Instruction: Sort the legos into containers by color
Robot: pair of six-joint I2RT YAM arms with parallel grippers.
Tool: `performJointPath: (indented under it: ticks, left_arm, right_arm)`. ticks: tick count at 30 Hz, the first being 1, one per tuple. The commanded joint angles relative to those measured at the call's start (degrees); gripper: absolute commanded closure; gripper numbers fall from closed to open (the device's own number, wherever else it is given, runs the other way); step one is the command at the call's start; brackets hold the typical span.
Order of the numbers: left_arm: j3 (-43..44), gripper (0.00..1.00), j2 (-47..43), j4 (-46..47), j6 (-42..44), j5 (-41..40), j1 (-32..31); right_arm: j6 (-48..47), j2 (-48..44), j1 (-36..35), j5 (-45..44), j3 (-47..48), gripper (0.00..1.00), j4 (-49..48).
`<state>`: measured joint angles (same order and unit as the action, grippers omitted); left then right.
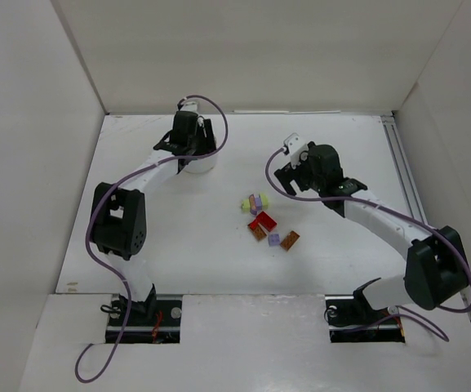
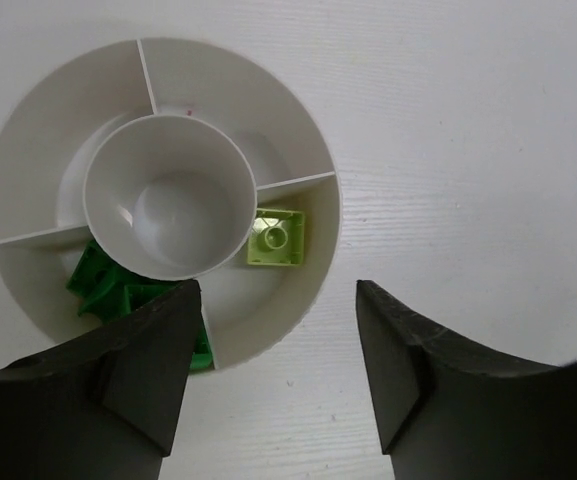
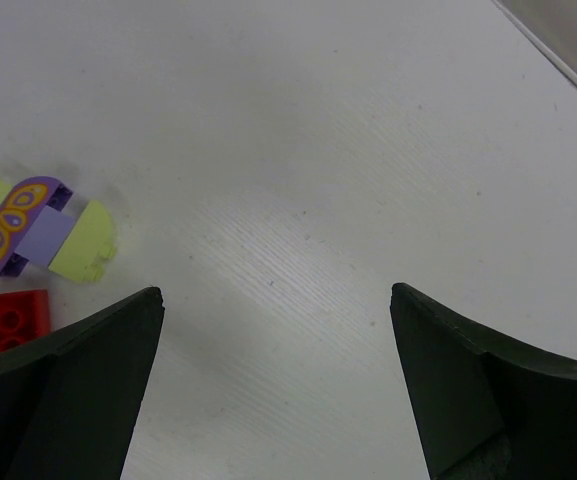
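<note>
The round white dish (image 2: 308, 140) has a centre cup and wedge compartments. A pale yellow-green brick (image 2: 276, 238) lies in its near wedge. Green bricks (image 2: 103, 285) lie to its left, partly hidden by my left finger; I cannot tell whether a divider separates them. My left gripper (image 2: 276, 290) hangs open and empty over the dish's near rim, at the back left in the top view (image 1: 191, 147). The loose legos (image 1: 261, 219) lie mid-table: lilac, yellow-green, red and orange-brown. My right gripper (image 1: 282, 176) stands open over bare table just right of them, a lilac butterfly brick (image 3: 23, 225) to its left.
White walls enclose the table on the left, back and right. A rail (image 1: 402, 175) runs along the right edge. A red brick (image 3: 8, 320) sits by my right gripper's left finger. Purple cables loop beside both arms.
</note>
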<state>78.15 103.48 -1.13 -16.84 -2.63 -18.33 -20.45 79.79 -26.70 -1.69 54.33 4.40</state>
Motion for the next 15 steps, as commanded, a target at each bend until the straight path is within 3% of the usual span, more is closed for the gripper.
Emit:
performJointPath:
  ticks: [1, 5, 6, 10, 15]
  left_arm:
    - [-0.4, 0.39, -5.4, 2.4, 0.6, 2.3, -0.2]
    - [-4.9, 0.19, -11.8, 5.7, 0.6, 9.6, -0.2]
    - [-7.6, 0.01, -13.3, 7.2, 0.6, 11.2, -0.2]
    - [-13.7, 0.01, -20.5, 8.5, 0.6, 14.4, -0.7]
    - [-21.1, 0.01, -28.3, 9.1, -1.5, 15.0, -1.3]
  right_arm:
    - [2.7, -1.1, -1.3, 2.2, -0.6, 0.00, -0.4]
    - [0.0, 1.9, -4.3, 6.1, -0.6, 0.04, -0.4]
    - [-1.2, 2.4, -6.3, 6.1, -0.6, 0.05, -0.4]
    - [-3.4, 6.3, -7.8, 6.1, 2.0, 0.06, -0.4]
    - [-7.8, 9.8, -11.5, 12.1, 2.5, 0.06, 0.2]
